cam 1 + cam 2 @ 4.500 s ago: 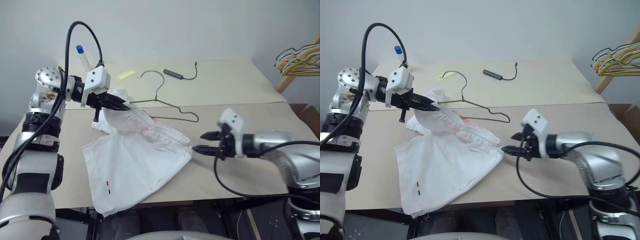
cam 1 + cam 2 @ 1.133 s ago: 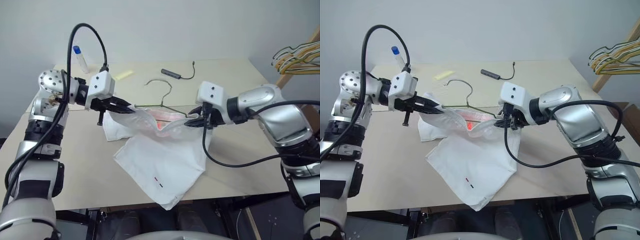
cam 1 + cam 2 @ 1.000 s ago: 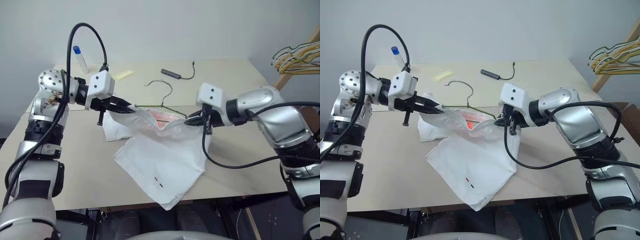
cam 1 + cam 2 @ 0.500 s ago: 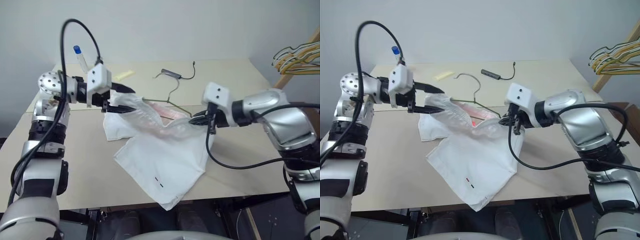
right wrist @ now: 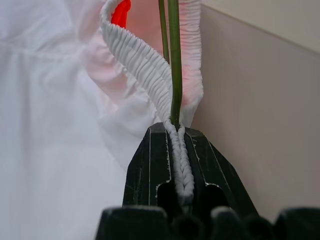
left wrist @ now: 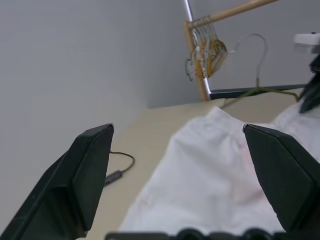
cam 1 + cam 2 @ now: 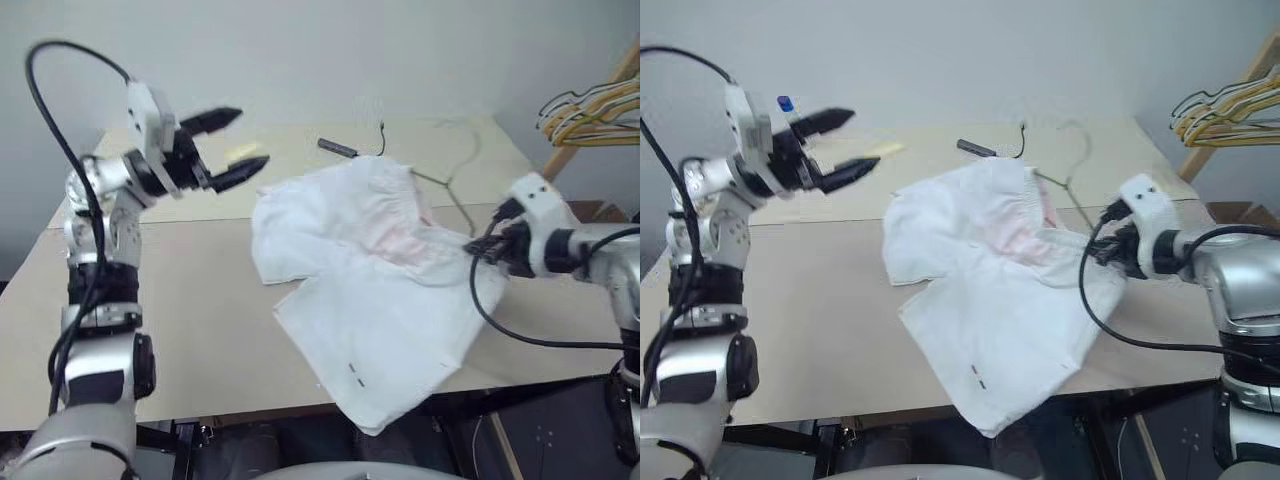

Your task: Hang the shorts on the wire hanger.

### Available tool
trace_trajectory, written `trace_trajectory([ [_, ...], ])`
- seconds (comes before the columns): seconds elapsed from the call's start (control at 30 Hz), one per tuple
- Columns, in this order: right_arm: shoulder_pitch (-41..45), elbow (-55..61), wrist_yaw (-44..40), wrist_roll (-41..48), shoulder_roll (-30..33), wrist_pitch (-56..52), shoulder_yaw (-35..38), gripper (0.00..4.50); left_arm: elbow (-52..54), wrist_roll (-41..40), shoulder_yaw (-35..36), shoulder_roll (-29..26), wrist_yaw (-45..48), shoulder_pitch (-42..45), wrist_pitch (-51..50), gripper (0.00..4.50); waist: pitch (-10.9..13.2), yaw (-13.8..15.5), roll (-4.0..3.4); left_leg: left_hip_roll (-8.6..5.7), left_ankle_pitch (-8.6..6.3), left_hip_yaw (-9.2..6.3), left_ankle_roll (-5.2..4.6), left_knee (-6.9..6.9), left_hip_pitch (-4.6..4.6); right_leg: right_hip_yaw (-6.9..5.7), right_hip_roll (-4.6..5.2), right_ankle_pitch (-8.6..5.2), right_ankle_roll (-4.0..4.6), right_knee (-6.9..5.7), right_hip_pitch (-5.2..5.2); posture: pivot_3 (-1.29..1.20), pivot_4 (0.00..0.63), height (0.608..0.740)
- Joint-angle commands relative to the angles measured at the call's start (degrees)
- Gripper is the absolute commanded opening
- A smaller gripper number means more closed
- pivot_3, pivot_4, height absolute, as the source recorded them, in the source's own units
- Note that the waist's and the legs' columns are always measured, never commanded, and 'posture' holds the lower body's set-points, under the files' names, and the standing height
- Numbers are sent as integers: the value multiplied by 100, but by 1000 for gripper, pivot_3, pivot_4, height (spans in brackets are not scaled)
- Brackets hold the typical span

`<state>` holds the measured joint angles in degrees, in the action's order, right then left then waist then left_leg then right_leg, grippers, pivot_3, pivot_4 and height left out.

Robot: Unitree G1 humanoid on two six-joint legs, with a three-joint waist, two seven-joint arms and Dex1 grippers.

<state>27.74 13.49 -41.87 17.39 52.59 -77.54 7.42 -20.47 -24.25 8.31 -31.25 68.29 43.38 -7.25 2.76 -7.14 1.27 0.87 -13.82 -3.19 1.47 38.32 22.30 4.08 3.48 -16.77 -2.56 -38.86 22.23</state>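
Note:
The white shorts [image 7: 370,270] lie spread over the middle of the table, one leg hanging past the front edge. My right gripper [image 7: 482,250] is shut on their gathered waistband [image 5: 135,60] together with the green wire of the wire hanger [image 5: 174,60]. The hanger's hook [image 7: 1072,135] sticks out beyond the shorts toward the back right. My left gripper [image 7: 245,140] is raised at the back left, open and empty, well clear of the cloth. Its wide-spread fingers [image 6: 90,170] frame the shorts [image 6: 210,185] in the left wrist view.
A bunch of yellow and dark hangers [image 7: 590,105] hangs on a wooden rack at the right. A dark adapter with its cable [image 7: 338,148] and a yellow item [image 7: 240,152] lie at the back of the table [image 7: 180,300]. A blue-capped bottle [image 7: 786,103] stands at the back left.
My left gripper has opened, let go of the shorts and lifted a little. My right gripper has pulled the waistband and hanger to the right, dragging the shorts across the table.

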Motion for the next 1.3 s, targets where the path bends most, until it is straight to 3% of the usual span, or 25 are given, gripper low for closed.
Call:
trace_trajectory([
  [0.03, 98, -57, 575, -192, 48, -619, 771, 111, 759, -322, -43, 71, -27, -85, -279, 4500, 0, -35, 0, -1, 0, 1, 0, 0, 1, 2, 0, 0, 0, 1, 0, -189, 0, 740],
  [0.47, 678, -1231, 2204, -1029, 364, -1196, 1885, 111, 1243, -574, -82, 170, -252, -234, -603, 4500, -28, -392, -46, -2, 0, 12, -1, -4, -11, 18, -3, -1, -1, 13, -15, -200, 0, 740],
  [0.6, 1506, -1655, 3316, -1466, -279, -492, 2746, 111, 1328, -615, -61, 216, -356, -261, -616, 4500, -40, -503, -65, -4, 0, 17, -1, -11, -15, 28, -2, -1, -1, 17, -17, -194, 0, 740],
  [0.73, 1649, -1931, 4114, -1926, -553, 177, 2386, 111, 1557, -718, -50, 230, -374, -387, -691, 4500, -46, -524, -73, -2, 0, 16, -1, -29, -21, 30, -6, -1, -1, 21, -17, -187, 0, 740],
  [0.9, 2218, -2759, 5034, -2096, -805, 895, 2770, 111, 1858, -958, -26, 181, -464, -521, -1042, 4500, -55, -526, -89, -7, 1, 33, -2, -30, -25, 58, -2, -1, -2, 22, -17, -167, 0, 740],
  [1.03, 2614, -3789, 5622, -2202, -703, 1475, 2719, 111, 2005, -1008, -4, 206, -473, -611, -1006, 4500, -60, -517, -97, -7, 1, 41, -3, -39, -35, 65, -5, -1, -3, 26, -19, -159, 0, 740],
  [1.17, 3157, -4722, 6162, -1889, -579, 2050, 3373, 111, 2017, -1054, 18, 210, -469, -629, -955, 4500, -63, -499, -102, -8, 1, 49, -4, -45, -39, 74, -6, -1, -3, 31, -19, -153, 0, 740],
  [1.3, 3596, -5803, 6440, -1683, -179, 2568, 3517, 111, 1994, -992, -20, 198, -468, -625, -896, 4500, -62, -477, -105, -9, 2, 60, -4, -49, -40, 81, -6, -2, -4, 37, -20, -150, 0, 740],
])
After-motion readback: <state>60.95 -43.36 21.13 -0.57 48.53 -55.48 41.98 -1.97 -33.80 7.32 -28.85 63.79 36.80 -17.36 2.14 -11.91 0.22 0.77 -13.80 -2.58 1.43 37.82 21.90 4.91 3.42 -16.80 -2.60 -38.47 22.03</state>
